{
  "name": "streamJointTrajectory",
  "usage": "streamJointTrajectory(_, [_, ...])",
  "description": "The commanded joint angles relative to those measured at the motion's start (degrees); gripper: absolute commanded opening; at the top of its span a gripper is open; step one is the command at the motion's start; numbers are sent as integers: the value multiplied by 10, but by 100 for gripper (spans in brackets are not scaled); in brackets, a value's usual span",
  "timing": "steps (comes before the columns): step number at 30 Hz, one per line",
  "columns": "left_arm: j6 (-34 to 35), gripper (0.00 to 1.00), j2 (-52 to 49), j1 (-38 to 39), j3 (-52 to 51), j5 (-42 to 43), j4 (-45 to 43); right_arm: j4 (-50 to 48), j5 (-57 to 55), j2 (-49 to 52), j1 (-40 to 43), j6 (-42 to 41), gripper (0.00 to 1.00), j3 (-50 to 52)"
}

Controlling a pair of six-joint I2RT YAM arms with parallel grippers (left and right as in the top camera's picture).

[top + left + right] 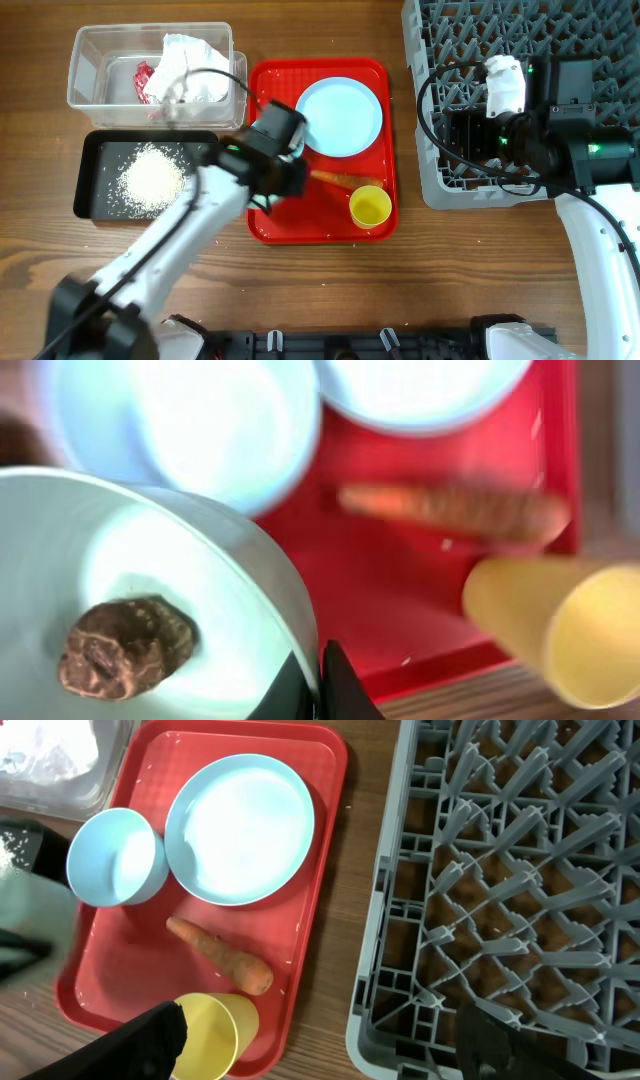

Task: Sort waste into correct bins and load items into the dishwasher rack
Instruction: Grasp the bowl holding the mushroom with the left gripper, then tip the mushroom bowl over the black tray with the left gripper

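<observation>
My left gripper [318, 682] is shut on the rim of the pale green bowl [150, 540], which holds the brown nut-like lump [122, 647]. In the overhead view the left gripper [280, 160] is over the red tray [275, 225]. On the tray lie the pale blue plate [340, 115], the carrot [345, 180] and the yellow cup [370, 206]. The white-blue bowl [115, 855] stands beside the plate. White grains [150, 178] lie in the black tray [90, 170]. My right gripper [325, 1050] is open and empty over the grey rack's [470, 30] front left corner.
The clear tub [90, 60] at the back left holds crumpled white paper and a red wrapper. The black tray sits just in front of it. The rack fills the back right. Cables loop over both arms.
</observation>
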State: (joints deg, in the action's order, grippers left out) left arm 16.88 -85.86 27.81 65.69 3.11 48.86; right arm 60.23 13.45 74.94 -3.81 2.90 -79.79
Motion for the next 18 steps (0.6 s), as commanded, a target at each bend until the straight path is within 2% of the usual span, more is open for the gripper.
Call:
streamJointTrajectory(1, [16,4,40,-90,11,23,18,-4,-1,6,1,1,88,-12])
streamJointTrajectory(4, [13,4,38,-176,11,70,20,-7,-1,6,1,1,88,-12])
streamJointTrajectory(7, [-22,4,35,-260,11,140,11,-6,-1,6,1,1,88,-12])
streamJointTrajectory(12, [-99,4,15,-397,11,287,-15,-10,-1,6,1,1,88,-12])
streamJointTrajectory(18, [-200,4,-44,-536,10,508,-28,-11,-1,6,1,1,89,-12])
